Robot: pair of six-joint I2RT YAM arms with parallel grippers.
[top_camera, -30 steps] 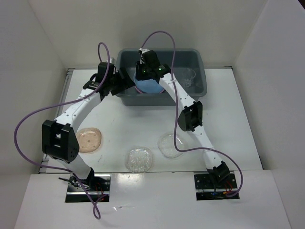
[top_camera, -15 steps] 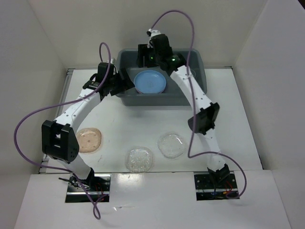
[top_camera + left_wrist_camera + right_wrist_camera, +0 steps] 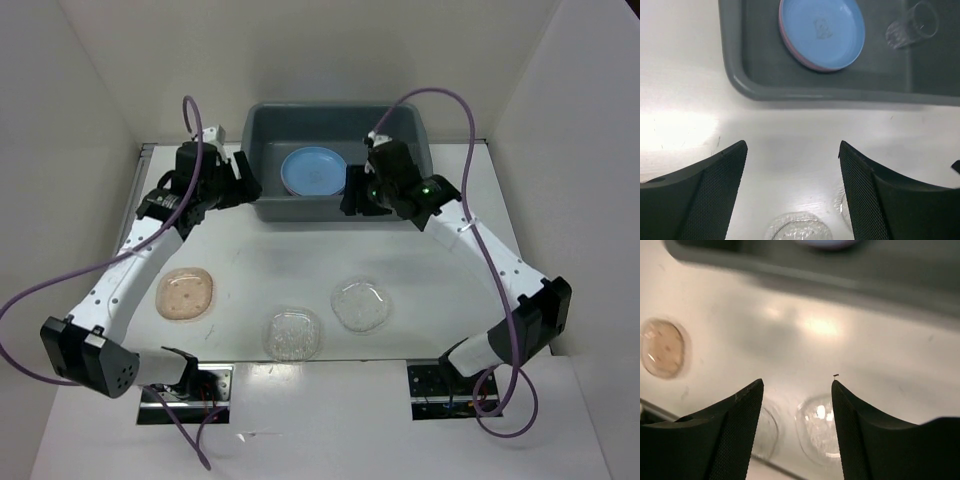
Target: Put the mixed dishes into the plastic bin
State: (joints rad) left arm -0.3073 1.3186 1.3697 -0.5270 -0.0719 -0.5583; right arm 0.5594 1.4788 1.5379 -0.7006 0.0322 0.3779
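The grey-blue plastic bin (image 3: 300,212) stands at the back of the table. Inside it a blue plate (image 3: 314,171) lies on a pink one, with a clear cup (image 3: 912,25) on its side to the right. On the table lie a peach plate (image 3: 186,294) and two clear textured dishes (image 3: 293,333) (image 3: 361,303). My left gripper (image 3: 245,187) hovers open and empty just outside the bin's front left corner. Over the bin's front rim, right of the blue plate, my right gripper (image 3: 350,203) is open and empty too.
White walls close in the table on the left, right and back. In the right wrist view the peach plate (image 3: 662,347) and both clear dishes (image 3: 817,430) (image 3: 765,432) show below the bin wall (image 3: 840,275).
The right gripper let go of the blue plate in the bin, opened, and drew back to the bin's front rim. The left arm pulled back a little to the left.
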